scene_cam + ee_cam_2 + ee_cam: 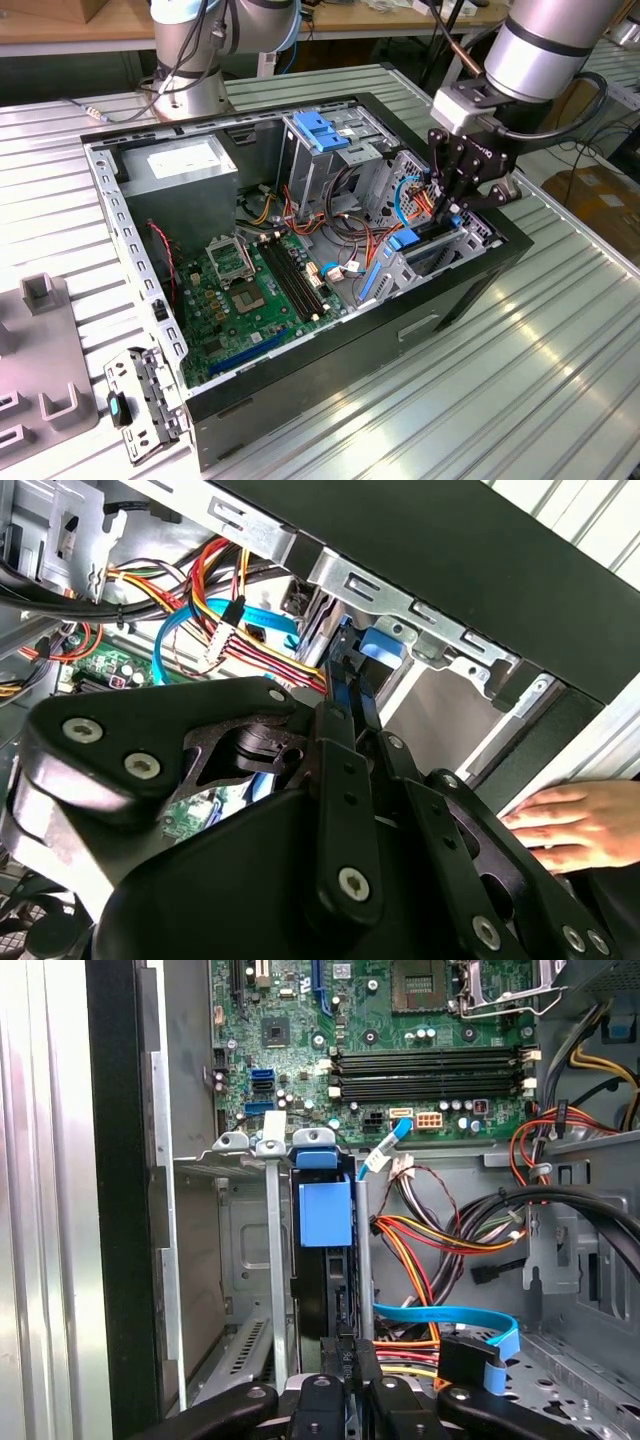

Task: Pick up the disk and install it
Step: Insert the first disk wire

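Our hand [452, 205] was closed on the disk [326, 1260], holding it edge-up, partly sunk in the drive bay [268, 1260] at the computer case's [330, 350] front corner. We judged insertion under way; seating calls for a straight push. A person's hand [580, 825] rested on the case's outer side.

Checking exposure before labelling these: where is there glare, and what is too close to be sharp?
Exterior view: bright glare streaks on the ribbed metal table. Second wrist view: the black gripper looms soft in the foreground, a hand blurred at the edge. First wrist view: evenly lit, green motherboard crisp.
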